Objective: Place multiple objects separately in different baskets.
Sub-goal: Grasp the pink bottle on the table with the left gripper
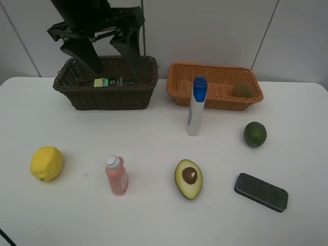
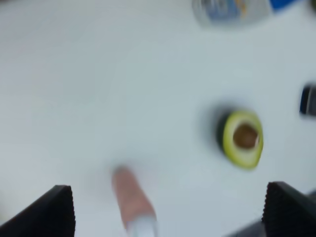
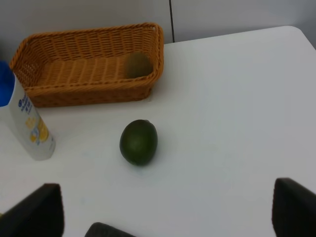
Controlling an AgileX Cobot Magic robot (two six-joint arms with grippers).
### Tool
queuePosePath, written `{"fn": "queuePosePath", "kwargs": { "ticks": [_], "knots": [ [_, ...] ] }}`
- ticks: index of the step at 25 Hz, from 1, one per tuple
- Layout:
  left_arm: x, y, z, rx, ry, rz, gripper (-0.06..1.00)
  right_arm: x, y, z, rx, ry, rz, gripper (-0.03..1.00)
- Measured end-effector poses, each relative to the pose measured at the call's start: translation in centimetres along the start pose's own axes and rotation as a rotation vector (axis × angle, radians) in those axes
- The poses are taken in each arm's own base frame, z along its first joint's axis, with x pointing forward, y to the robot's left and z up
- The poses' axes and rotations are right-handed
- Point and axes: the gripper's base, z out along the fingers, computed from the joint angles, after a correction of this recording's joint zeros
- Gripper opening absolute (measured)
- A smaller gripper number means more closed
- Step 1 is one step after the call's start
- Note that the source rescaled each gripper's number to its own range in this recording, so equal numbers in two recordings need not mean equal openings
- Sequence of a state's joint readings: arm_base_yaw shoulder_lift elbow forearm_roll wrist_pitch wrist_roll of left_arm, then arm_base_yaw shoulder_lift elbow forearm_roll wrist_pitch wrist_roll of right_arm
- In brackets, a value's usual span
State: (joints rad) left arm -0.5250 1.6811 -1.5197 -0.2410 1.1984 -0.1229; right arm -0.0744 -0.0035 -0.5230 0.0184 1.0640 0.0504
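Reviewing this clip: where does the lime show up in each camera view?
Exterior high: the lime sits right of centre, in front of the right end of the orange-tan basket.
Left wrist: not in it.
Right wrist: the lime is near mid-picture, in front of the basket.
Shared landmark: the white blue-capped bottle, seen in all three views.

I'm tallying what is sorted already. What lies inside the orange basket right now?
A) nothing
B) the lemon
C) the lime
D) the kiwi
D: a brownish kiwi lies at the right end of the orange basket, while the lime and lemon sit outside it.
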Motion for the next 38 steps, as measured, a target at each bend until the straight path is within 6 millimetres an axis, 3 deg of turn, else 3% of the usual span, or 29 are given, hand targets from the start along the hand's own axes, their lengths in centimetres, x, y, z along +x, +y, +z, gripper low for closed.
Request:
{"fn": "queuePosePath", "kwargs": {
  "ticks": [5, 11, 25, 27, 28, 30, 31, 32, 38],
  "knots": [
    [5.8, -1.5, 2.5, -0.024, 0.152, 0.008, 1.0, 0.0, 0.0, 0.0, 0.0, 0.0, 0.0, 1.0],
    [9.3, -3.0, 6.9, -0.129, 0.317, -0.003, 1.0, 0.0, 0.0, 0.0, 0.0, 0.0, 0.0, 1.0],
    [7.5, -1.1, 17.7, -0.293, 0.385, -0.063, 0.99, 0.0, 0.0, 0.0, 0.0, 0.0, 0.0, 1.0],
    [7.6, -1.0, 18.3, -0.302, 0.4, -0.065, 0.89, 0.0, 0.0, 0.0, 0.0, 0.0, 0.0, 1.0],
    [7.6, -0.9, 18.4, -0.303, 0.403, -0.066, 0.76, 0.0, 0.0, 0.0, 0.0, 0.0, 0.0, 1.0],
    [7.6, -0.9, 18.4, -0.306, 0.405, -0.064, 0.38, 0.0, 0.0, 0.0, 0.0, 0.0, 0.0, 1.0],
    [7.7, -0.9, 18.4, -0.308, 0.411, -0.065, 0.13, 0.0, 0.0, 0.0, 0.0, 0.0, 0.0, 1.0],
    [7.7, -0.9, 18.3, -0.31, 0.418, -0.064, 0.0, 0.0, 0.0, 0.0, 0.0, 0.0, 0.0, 1.0],
    [7.8, -1.0, 17.5, -0.311, 0.428, -0.041, 0.01, 0.0, 0.0, 0.0, 0.0, 0.0, 0.0, 1.0]
  ]
}}
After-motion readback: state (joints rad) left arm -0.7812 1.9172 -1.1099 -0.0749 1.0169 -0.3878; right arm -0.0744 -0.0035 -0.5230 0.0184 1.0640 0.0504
